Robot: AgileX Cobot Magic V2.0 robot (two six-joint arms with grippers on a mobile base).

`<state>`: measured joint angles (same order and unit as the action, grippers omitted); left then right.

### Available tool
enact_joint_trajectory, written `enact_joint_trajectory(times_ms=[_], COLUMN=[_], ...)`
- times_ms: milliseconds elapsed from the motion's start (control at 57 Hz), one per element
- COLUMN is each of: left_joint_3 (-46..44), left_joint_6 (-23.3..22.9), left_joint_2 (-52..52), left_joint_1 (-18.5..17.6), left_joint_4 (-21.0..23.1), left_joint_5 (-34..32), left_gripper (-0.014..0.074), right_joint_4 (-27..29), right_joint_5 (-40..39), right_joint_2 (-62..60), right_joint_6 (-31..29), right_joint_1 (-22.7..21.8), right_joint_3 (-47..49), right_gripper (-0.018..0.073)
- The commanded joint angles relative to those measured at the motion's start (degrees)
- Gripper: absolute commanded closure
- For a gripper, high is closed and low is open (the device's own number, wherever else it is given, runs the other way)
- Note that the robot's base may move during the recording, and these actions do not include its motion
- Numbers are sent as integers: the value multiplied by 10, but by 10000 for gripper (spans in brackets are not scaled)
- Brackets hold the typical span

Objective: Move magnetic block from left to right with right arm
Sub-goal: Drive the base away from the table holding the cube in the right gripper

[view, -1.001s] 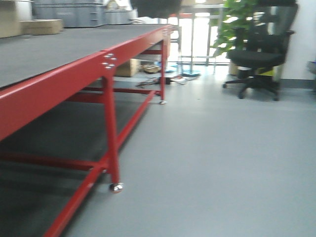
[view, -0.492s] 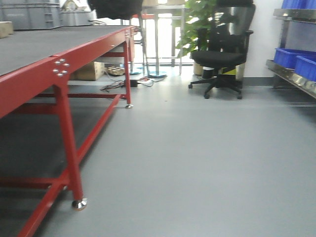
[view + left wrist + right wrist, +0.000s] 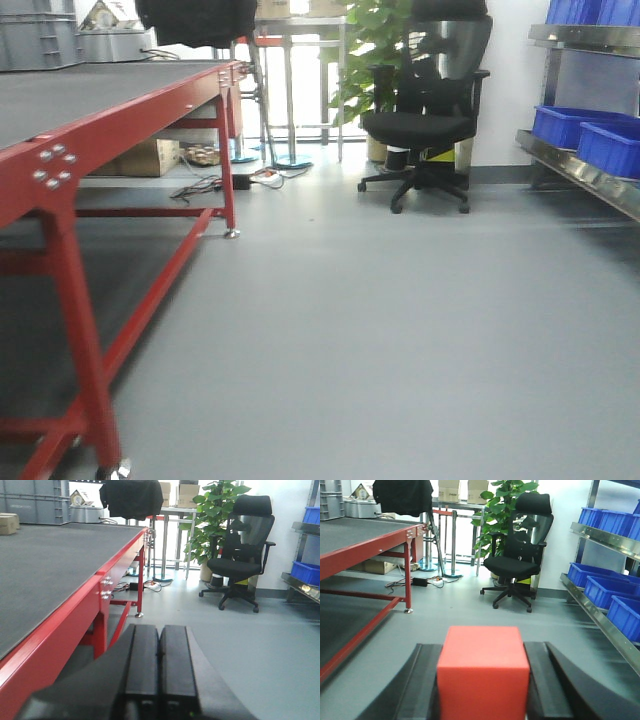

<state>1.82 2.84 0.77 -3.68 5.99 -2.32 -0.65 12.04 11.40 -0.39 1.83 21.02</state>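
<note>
1. To the right of the long red steel-framed table point(image 3: 150, 105) with its dark grey top, the front-facing view shows open grey floor. A black mesh office chair point(image 3: 420, 125) and a leafy green potted plant point(image 3: 365, 40) stand beyond the table's far end. Blue plastic bins point(image 3: 585, 135) sit on a metal shelf well to the table's right. Neither arm nor the task's thing shows in this view.

2. In the left wrist view, the left gripper point(image 3: 159, 630) hangs just off the table's right edge point(image 3: 75, 615). Its black jaws are pressed flat together with nothing between them. A brown cardboard box point(image 3: 8, 523) rests at the table's far left.

3. In the right wrist view, the small plain red matte cube point(image 3: 482, 672) sits in the right gripper point(image 3: 482, 647). The jaws are spread to the cube's width and clamp its left and right faces. The cube is held in the air over the floor, well to the right of the table point(image 3: 375, 547), level and square to the jaws.

4. The cube looks rigid, sharp-edged and probably light. Its matte faces should give good friction. The best hold is on two opposite flat faces near their middles, never on the edges or corners, where it could pivot. Being magnetic, it may snap toward the steel frame or shelf when brought close.
</note>
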Motion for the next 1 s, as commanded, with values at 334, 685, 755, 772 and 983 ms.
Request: enact_joint_trajectory(times_ms=[334,685,755,772,983], left_joint_3=[5,5,5,5,5], left_joint_6=[1,1,1,1,1], left_joint_2=[6,5,5,5,5], left_joint_1=[0,0,0,0,0], left_joint_4=[3,3,3,3,3], left_joint_5=[-52,-53,-53,-53,-53], left_gripper=[722,722,722,722,722], right_joint_4=[-6,-6,-6,-6,-6], right_joint_5=[-54,-53,-53,-53,-53], right_joint_2=[5,7,7,7,7], right_joint_6=[-6,-6,-6,-6,-6], right_joint_1=[-4,-4,-4,-4,-4], right_joint_3=[16,16,16,16,16], right_gripper=[253,253,253,253,253])
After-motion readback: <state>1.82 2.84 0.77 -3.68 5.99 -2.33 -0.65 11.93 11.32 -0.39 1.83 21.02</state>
